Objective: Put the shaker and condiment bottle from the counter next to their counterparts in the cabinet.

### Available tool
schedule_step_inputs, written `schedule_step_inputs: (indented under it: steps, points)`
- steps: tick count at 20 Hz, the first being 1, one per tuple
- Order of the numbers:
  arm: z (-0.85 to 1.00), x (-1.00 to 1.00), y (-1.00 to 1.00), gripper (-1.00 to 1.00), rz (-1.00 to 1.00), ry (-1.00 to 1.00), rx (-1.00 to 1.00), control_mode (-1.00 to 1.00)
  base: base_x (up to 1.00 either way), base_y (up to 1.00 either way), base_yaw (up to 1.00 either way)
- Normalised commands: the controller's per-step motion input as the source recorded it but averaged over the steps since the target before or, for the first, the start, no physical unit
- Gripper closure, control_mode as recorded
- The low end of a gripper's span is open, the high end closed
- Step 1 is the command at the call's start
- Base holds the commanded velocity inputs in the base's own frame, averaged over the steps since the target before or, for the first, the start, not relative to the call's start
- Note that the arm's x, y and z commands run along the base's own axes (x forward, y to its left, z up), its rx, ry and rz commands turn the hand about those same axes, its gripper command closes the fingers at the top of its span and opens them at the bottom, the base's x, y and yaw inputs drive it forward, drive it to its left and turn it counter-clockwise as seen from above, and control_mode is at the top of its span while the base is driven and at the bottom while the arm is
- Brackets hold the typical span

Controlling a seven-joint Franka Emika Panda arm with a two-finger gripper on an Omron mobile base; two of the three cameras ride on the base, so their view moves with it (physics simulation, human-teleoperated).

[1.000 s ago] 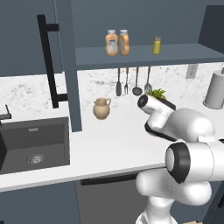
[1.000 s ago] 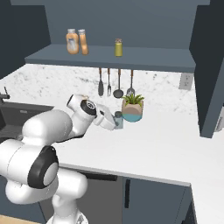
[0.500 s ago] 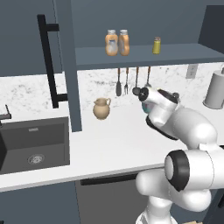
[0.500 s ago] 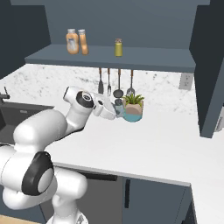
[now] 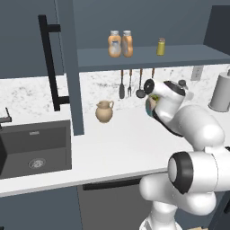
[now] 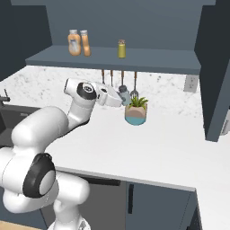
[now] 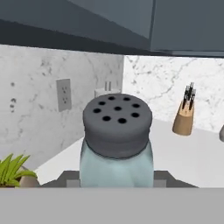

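left base view: two orange bottles [image 5: 120, 43] stand touching on the cabinet [image 5: 143, 56] shelf, so the bottle part looks done; the yellow shaker [image 5: 161, 46] stands alone at their 3 o'clock, with bare shelf beside it for the jar
left base arm: the arm is folded back above the table [image 5: 117, 143], wrist at 6 o'clock under the yellow shaker, likely staged for a lift to the shelf; its own body covers all but the load's dark cap here
left base extras: jug [image 5: 103, 111] and sink [image 5: 36, 146], both at 9 o'clock of the arm

right base view: the pincer [image 6: 122, 96] pinches the shaker [image 6: 124, 95] clear of the table, just at 11 o'clock of the plant [image 6: 135, 111] and below the hanging utensils [image 6: 121, 81]
right base shelf: the yellow shaker is at 12 o'clock, well above the jar; my guess is a rise is next

hand view: the shaker's holed dark cap [image 7: 117, 116] and pale glass fill the centre, upright between the jaws, held low on the body so the cap stays free
hand view extras: outlet [image 7: 64, 94] at 9 o'clock, knife block [image 7: 183, 117] at 3 o'clock
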Motion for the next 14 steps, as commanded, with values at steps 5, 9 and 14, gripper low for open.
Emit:
schedule_step_inputs:
  steps: [5, 9, 14]
  points:
    - [0.72, 0.04, -0.31, 1.00, 0.15, 0.00, 0.00, -1.00, 0.00, 0.00, 0.00]
    - [0.73, 0.13, -0.20, 1.00, 0.12, 0.00, 0.00, -1.00, 0.00, 0.00, 0.00]
    - [0.60, 0.23, -0.01, 1.00, 0.14, 0.02, 0.00, -1.00, 0.00, 0.00, 0.00]
